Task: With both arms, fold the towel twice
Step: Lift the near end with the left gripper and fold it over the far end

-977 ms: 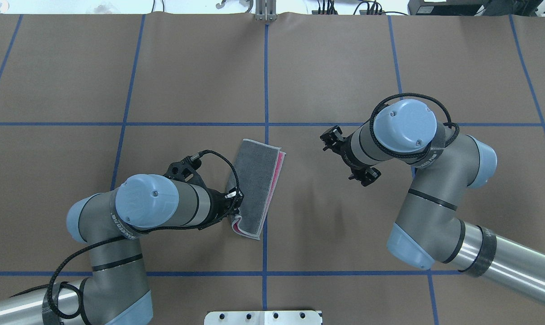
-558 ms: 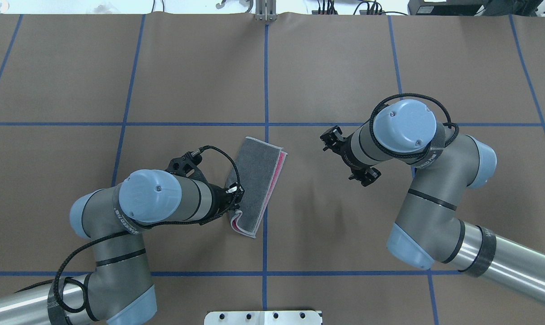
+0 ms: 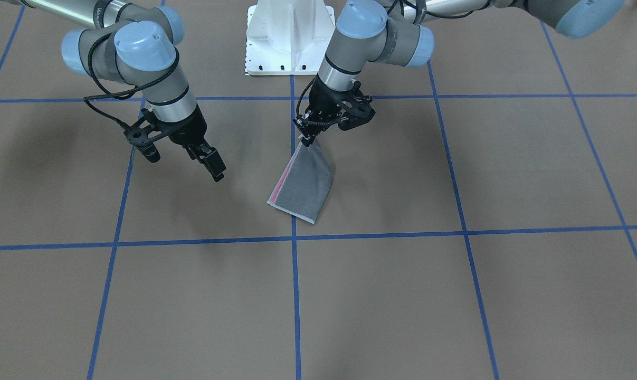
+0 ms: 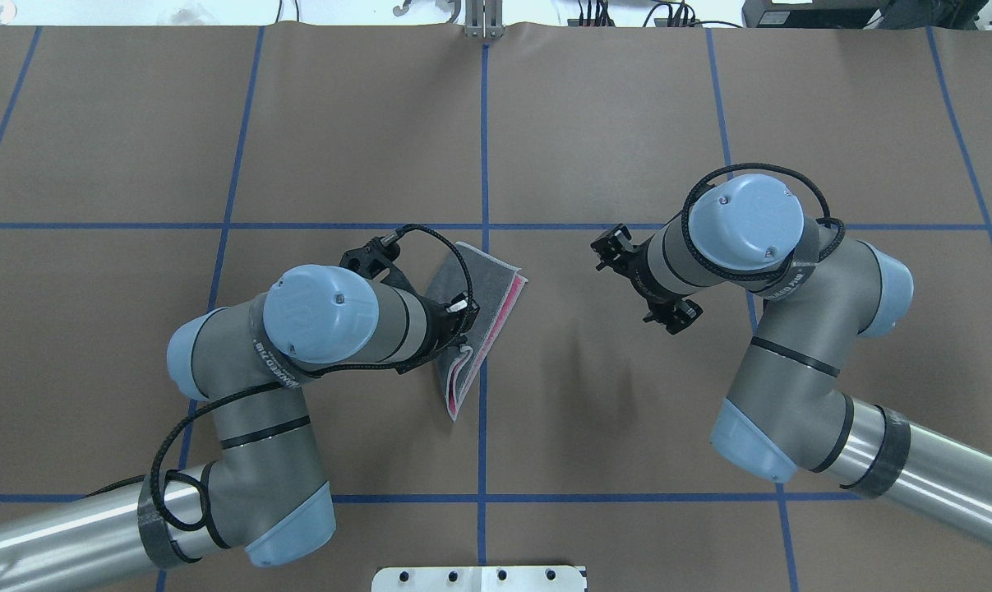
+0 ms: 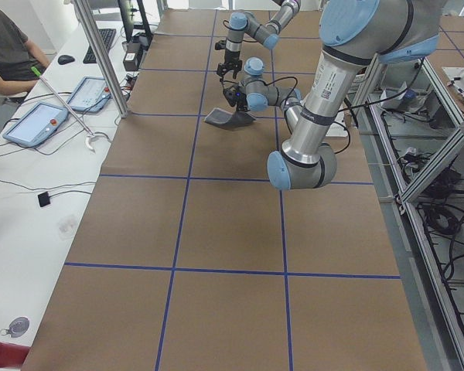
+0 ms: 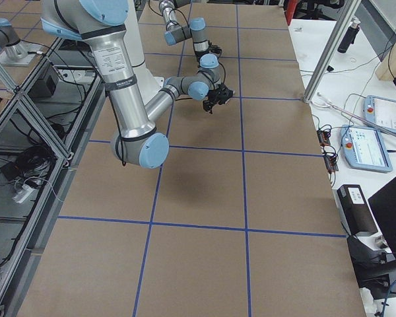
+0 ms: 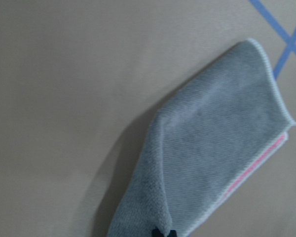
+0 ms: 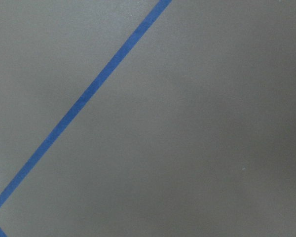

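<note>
My left gripper [image 3: 307, 140] is clamped on the towel's [image 4: 492, 284] near corner, just to my left of the blue centre line [image 4: 484, 148]. The corner is raised. The towel is already doubled: grey outside, with a pink strip showing along the edge nearest the line. Its far end lies on the table [image 3: 455, 295] and crosses that line. The near end hangs from my pinch in a narrow drape.

My right gripper [image 3: 210, 164] hovers well to my right of the line with its fingers apart, as far as I can make out. It holds nothing, and its wrist camera shows only bare table and tape.

As I judge it, this is the second fold: the near end goes over onto the far end. With one corner held, the near edge sags and curls. The fold would land more squarely if my right gripper took the free near corner on the line side first.

Failing that, I should:
- carry the corner low and slowly along the towel's own long axis, which sits slightly skewed to the line;
- avoid pulling hard enough to drag the resting end, since terry should grip the table a little;
- set the corner down over the far corner on the same side, matching the stitched edges, then open.
</note>
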Motion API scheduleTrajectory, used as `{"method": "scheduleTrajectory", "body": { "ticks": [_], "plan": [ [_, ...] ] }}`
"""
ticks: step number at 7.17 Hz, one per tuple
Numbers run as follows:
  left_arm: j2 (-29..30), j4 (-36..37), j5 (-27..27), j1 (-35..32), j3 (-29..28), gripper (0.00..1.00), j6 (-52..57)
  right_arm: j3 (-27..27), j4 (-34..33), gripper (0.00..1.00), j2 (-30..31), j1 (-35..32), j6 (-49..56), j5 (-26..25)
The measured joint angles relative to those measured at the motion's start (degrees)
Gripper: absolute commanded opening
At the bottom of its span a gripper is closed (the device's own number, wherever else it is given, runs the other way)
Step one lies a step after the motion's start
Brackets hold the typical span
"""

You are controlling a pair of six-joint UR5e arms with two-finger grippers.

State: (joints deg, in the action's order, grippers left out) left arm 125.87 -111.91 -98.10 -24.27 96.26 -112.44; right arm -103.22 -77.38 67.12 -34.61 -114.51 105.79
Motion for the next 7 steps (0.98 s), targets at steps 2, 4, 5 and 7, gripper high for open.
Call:
{"method": "scheduleTrajectory", "body": {
  "ticks": [2, 4, 5, 7],
  "plan": [
    [4.41, 0.25, 0.00, -1.96, -5.10, 0.00, 0.04, -0.04, -0.01, 1.00, 1.94, -1.67, 3.41, 0.42],
    [8.54, 0.28, -0.06, -3.69, -9.85, 0.00, 0.03, -0.05, 0.05, 1.00, 3.58, -2.79, 5.53, 0.48],
    [10.31, 0.29, -0.09, -4.48, -11.77, 0.00, 0.01, -0.06, 0.09, 1.00, 4.19, -3.05, 6.35, 0.48],
    [14.42, -0.10, -0.17, -6.57, -16.86, 0.00, 0.03, -0.16, 0.12, 1.00, 4.73, -3.16, 6.79, 0.45]
  ]
}}
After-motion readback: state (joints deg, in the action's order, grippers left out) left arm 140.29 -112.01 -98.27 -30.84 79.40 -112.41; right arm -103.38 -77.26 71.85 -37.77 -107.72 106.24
